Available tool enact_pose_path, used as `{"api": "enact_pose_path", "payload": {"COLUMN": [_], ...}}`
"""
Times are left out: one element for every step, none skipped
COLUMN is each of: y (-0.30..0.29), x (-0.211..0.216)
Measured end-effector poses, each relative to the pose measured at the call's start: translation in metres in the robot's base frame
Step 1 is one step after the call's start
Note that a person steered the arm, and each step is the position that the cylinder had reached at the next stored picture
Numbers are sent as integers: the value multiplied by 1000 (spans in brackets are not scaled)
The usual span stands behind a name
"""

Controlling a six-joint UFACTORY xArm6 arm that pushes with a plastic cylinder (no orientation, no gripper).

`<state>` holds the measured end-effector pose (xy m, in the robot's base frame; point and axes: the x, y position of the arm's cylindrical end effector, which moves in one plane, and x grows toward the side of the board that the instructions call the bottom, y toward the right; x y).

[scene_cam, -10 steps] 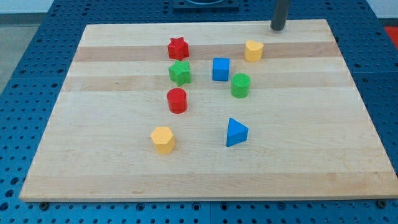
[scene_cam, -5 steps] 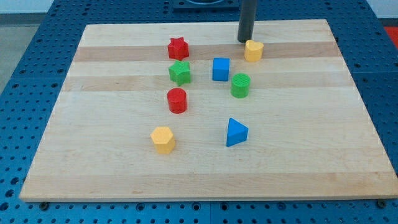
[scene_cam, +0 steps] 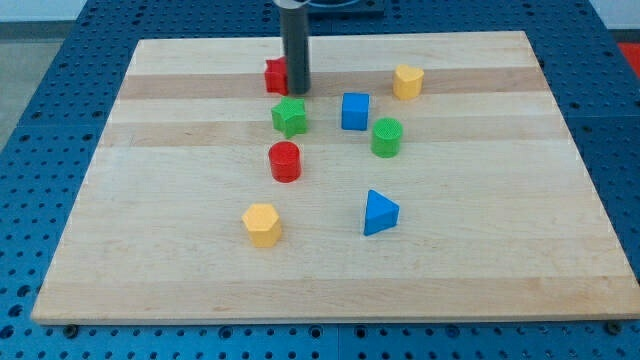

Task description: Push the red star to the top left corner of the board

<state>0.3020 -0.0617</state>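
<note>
The red star (scene_cam: 274, 75) sits on the wooden board (scene_cam: 180, 200) near the view's top, left of centre. The rod comes down from the view's top and my tip (scene_cam: 298, 90) rests right against the star's right side, hiding part of it. The green star (scene_cam: 290, 117) lies just below my tip. The board's top left corner (scene_cam: 142, 44) is well to the left of the red star.
A blue cube (scene_cam: 355, 111), a green cylinder (scene_cam: 387, 137) and a yellow block (scene_cam: 407, 81) lie to the right of my tip. A red cylinder (scene_cam: 285, 161), a yellow hexagonal block (scene_cam: 262, 224) and a blue triangular block (scene_cam: 379, 212) lie lower on the board.
My tip has moved left along the board's top, from near the top right, past the yellow block, to the red star's right side. The red star has shifted slightly left; the other blocks have not visibly moved.
</note>
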Motion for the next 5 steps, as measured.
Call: {"api": "enact_pose_path", "payload": {"y": [-13, -1, 0, -22, -46], "x": [-4, -31, -43, -43, -43]}}
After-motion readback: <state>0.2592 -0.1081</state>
